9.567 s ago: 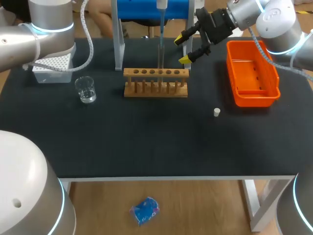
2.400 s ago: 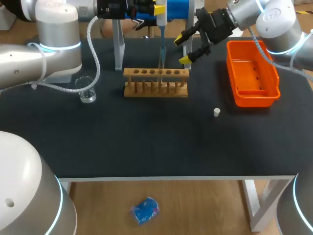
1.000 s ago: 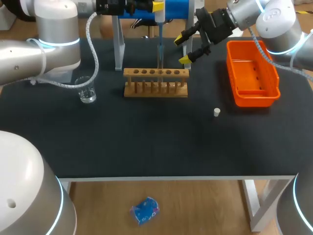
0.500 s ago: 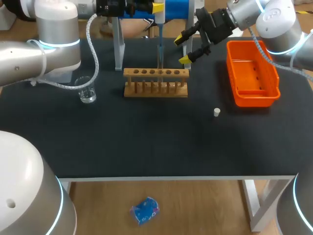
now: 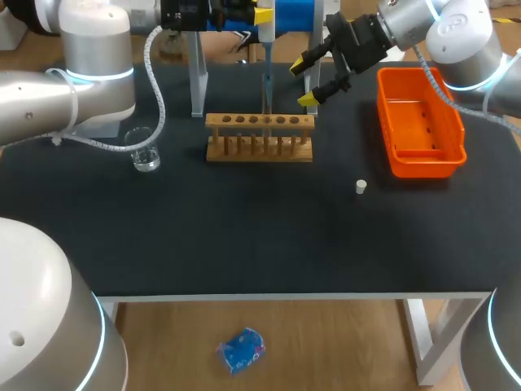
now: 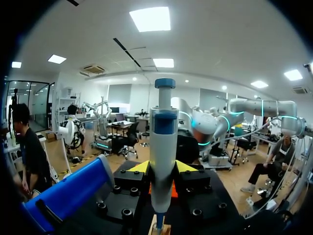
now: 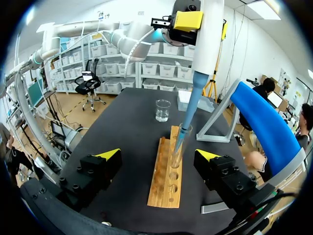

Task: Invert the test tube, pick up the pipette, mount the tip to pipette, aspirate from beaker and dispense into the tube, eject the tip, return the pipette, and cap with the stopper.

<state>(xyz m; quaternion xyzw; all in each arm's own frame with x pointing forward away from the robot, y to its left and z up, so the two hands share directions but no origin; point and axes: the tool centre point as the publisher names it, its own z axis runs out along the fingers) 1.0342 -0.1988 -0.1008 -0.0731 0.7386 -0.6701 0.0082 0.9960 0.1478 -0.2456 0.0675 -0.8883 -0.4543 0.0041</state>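
Evidently dispensing is in hand: the left tool (image 6: 162, 169) grips the pipette (image 6: 163, 147), its blue tip (image 7: 185, 120) dipped into the test tube (image 7: 176, 154) standing in the wooden rack (image 7: 166, 183). The right tool (image 7: 158, 154) hangs open beside the rack (holding nothing). Next, I judge, lift clear and eject the tip.

Bright, even overhead light, faint soft shadows on the black table (image 5: 244, 244)
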